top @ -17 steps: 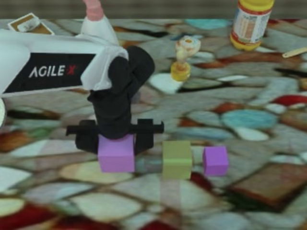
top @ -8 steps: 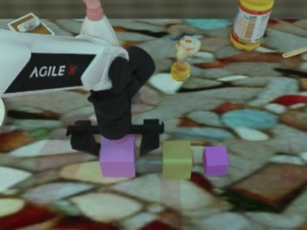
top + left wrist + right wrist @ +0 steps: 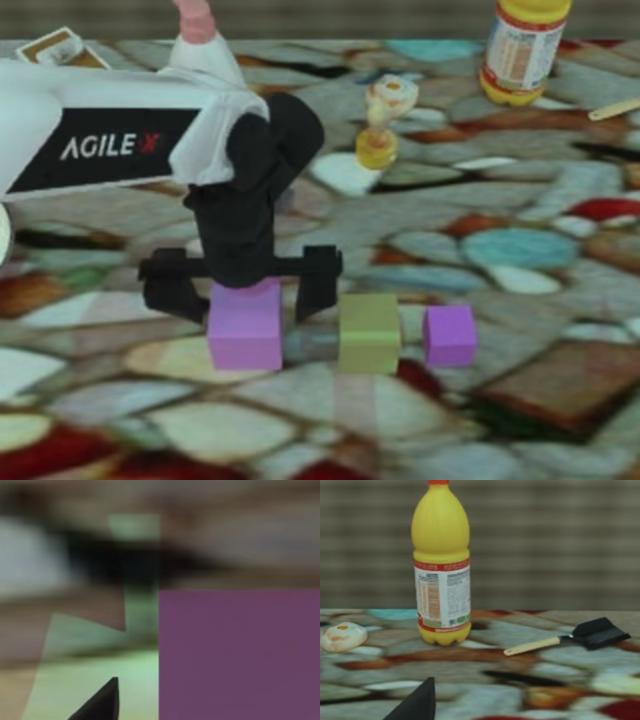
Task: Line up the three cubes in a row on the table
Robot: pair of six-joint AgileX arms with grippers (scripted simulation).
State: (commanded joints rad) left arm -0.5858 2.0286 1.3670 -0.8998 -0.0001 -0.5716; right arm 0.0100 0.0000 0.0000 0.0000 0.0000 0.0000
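Note:
The three cubes stand side by side on the mosaic table (image 3: 520,250). The large light-purple cube (image 3: 245,325) is at the left, the olive-green cube (image 3: 369,333) in the middle and the small deeper-purple cube (image 3: 448,335) at the right. My left gripper (image 3: 245,300) hangs straight over the light-purple cube, open, its fingers (image 3: 318,285) spread well clear of both sides. The left wrist view shows that cube (image 3: 240,655) close up beside one dark fingertip (image 3: 102,702). My right arm is outside the top view; its wrist view shows one fingertip (image 3: 422,700) above bare table.
A yellow bottle (image 3: 522,50) (image 3: 441,570) stands at the back right, with a small black scoop with a wooden handle (image 3: 570,637) beside it. A cream-and-yellow object (image 3: 383,125) sits behind the row. A white open box (image 3: 62,50) lies at the back left.
The left gripper's fingers have spread apart and let go of the light-purple cube, which has settled slightly lower on the table. The other two cubes have not moved.

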